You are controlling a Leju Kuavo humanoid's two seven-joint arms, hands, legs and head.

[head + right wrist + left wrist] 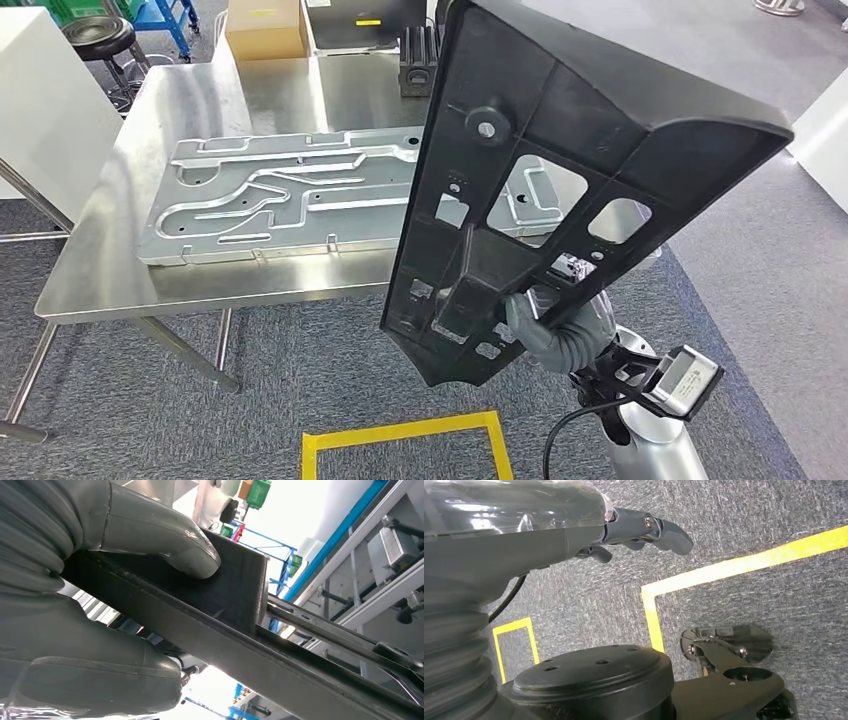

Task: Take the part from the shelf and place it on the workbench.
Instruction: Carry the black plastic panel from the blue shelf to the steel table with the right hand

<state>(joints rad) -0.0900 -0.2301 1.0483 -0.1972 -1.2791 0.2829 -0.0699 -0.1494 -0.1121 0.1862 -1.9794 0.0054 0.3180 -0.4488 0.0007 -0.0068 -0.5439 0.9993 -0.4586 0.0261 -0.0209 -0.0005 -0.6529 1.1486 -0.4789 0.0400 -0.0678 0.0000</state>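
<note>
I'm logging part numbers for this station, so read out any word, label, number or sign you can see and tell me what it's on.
No text can be read in these pictures.
Yellow label on the dark box at the far end of the steel workbench: too small to read.
White tag on the module at the right wrist: blurred.
Large black plastic part held by the right hand: no marking visible.
Brown cardboard box: no print visible.

A stamped metal plate [290, 195] covers most of the workbench [150, 120] — left margin bare.

Right hand [545, 325] fingers behind the black part [560, 150], its top corner off-frame.
</note>
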